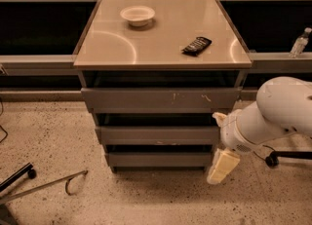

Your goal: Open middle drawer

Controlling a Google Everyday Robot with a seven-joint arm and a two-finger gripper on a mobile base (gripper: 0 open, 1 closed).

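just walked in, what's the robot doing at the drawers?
The arm reaches in from the right, its gripper hanging low beside the right end of the lowest front. The middle drawer is not yet pulled out. A white bowl and a dark object sit on the cabinet top.

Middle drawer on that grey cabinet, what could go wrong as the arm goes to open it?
1. The gripper hangs low by the right corner of the cabinet, level with the bottom drawer, so it may catch that front instead of the middle drawer.
2. The middle front is flat, with no handle, so a grip could slip off.
3. Pulling from the right end might skew the drawer and jam it.
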